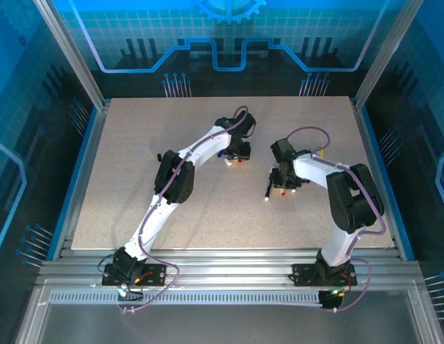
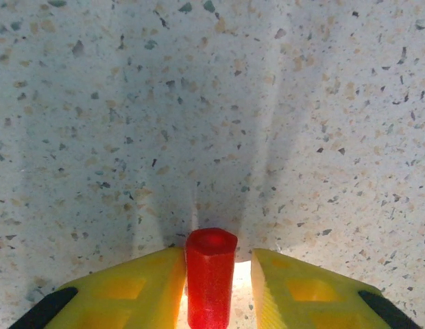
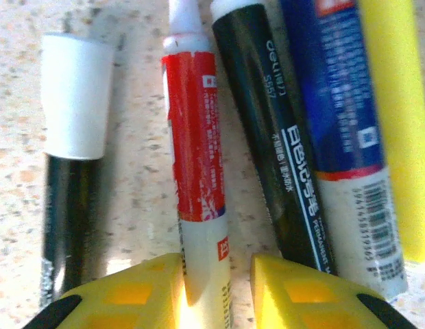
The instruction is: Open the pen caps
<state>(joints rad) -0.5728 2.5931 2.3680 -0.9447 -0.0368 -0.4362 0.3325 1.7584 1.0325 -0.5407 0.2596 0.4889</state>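
Observation:
A red pen cap (image 2: 211, 274) stands between the yellow fingers of my left gripper (image 2: 218, 264). It touches the left finger and a gap shows at the right one, so the jaws are open. From above, this gripper (image 1: 237, 153) hovers low over the table centre with the red cap (image 1: 240, 160) under it. My right gripper (image 3: 216, 264) is open around a red-and-white pen barrel (image 3: 195, 151), with a gap on the right side. A white cap (image 3: 75, 96) sits on a black pen at the left. My right gripper (image 1: 283, 185) is also low over the table.
To the right of the red pen lie a black marker (image 3: 267, 137), a blue marker (image 3: 336, 89) and a yellow pen (image 3: 397, 123), close together. A black pen (image 1: 268, 185) lies left of the right gripper. The speckled table (image 1: 136, 179) has a blue rim.

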